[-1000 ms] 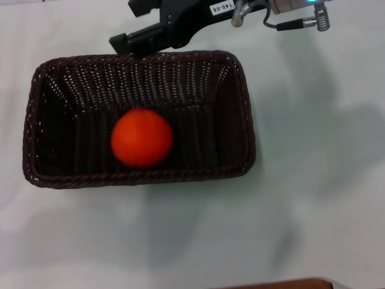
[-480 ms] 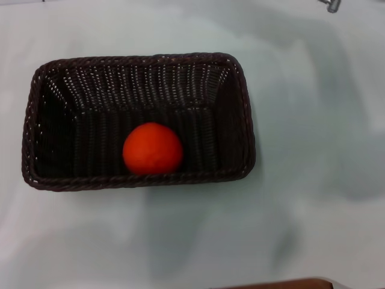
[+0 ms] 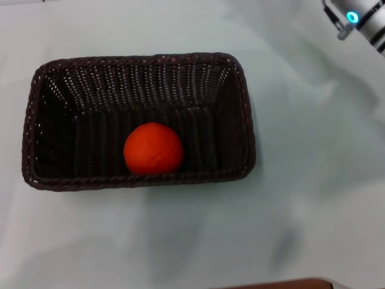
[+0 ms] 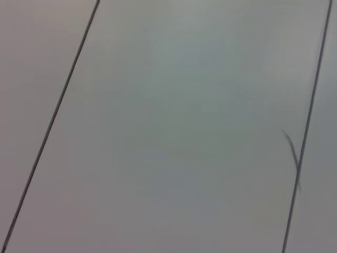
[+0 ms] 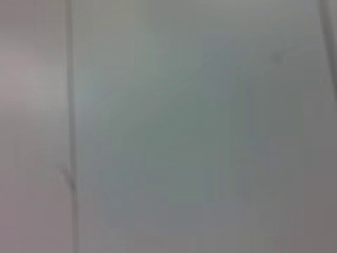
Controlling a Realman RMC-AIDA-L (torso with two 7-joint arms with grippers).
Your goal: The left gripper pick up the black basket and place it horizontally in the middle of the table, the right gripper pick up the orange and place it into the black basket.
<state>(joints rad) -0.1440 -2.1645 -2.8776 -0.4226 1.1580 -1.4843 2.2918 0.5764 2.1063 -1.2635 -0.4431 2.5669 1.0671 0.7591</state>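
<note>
The black basket (image 3: 138, 120) lies lengthwise across the middle of the table (image 3: 313, 180) in the head view. The orange (image 3: 153, 149) rests inside it, against the near wall, a little right of centre. Only the silver wrist with the blue ring light of my right arm (image 3: 360, 18) shows at the top right corner, away from the basket; its fingers are out of view. My left gripper is out of view. Both wrist views show only a pale flat surface with thin dark lines.
A brown strip (image 3: 283, 284) shows at the bottom edge of the head view, past the table's near edge. Pale tabletop surrounds the basket on all sides.
The right gripper has moved away from above the basket's far rim and left the view, then its wrist reappeared at the top right corner. The orange rolled slightly right and settled by the near wall.
</note>
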